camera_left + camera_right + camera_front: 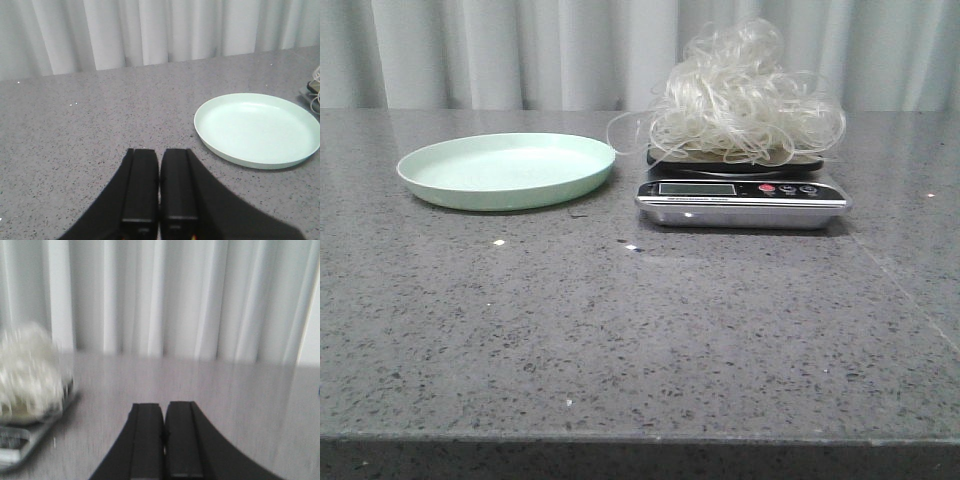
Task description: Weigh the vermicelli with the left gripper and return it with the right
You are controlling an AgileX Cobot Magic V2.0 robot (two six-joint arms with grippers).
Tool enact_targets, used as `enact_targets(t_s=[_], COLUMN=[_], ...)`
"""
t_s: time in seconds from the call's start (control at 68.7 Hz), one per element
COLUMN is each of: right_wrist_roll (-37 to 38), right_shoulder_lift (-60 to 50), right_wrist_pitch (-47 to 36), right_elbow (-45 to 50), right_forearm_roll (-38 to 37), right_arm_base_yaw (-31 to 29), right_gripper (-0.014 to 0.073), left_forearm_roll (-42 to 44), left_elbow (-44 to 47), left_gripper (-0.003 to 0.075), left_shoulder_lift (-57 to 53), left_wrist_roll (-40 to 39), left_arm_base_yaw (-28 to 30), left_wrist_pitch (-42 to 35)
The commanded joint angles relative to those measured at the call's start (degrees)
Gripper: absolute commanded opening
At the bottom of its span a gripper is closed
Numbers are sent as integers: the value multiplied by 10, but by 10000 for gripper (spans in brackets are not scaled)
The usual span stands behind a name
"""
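Vermicelli [745, 92] sits heaped on a silver kitchen scale [742, 202], beside an empty pale green plate [507, 170] on the grey desk [620, 330]. Left gripper [159, 185] and right gripper [165, 440] hover apart from everything, fingers pressed together, holding nothing.

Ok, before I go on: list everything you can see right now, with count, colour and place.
vermicelli: one mass, translucent white, piled on the scale's platform, strands hanging over its edges.
scale: one, silver with a dark platform, on the table right of the plate.
plate: one, pale green, empty, on the table left of the scale.
table: one, grey speckled stone.
curtain: white, pleated, behind the table.
left gripper: one, black, shut, holding nothing, near the plate.
right gripper: one, black, shut, holding nothing, beside the scale.
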Motion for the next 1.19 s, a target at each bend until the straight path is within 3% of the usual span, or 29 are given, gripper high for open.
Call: enact_targets(t_s=[0.0,0.32,0.611,0.786,1.179], right_wrist_roll=[-3,8,8,8,8], right_shoulder_lift=[27,277,490,600,796], right_wrist_pitch=[-52,55,180,186,195], right_elbow=[-82,-347,-570,-627,-697], right_forearm_roll=[2,32,62,83,138], right_arm_base_yaw=[-1,17,118,161,177], right_gripper=[151,164,467,587,603], left_forearm_roll=[-8,-9,-9,-9,-9], left_elbow=[-15,-15,-15,-15,-15], left_gripper=[137,137,137,137,137], left_shoulder_lift=[3,3,3,3,3], left_wrist_roll=[-5,-5,-5,-5,-5], left_arm_base_yaw=[1,1,1,1,1], left_wrist_pitch=[-53,-55,-55,-55,-55])
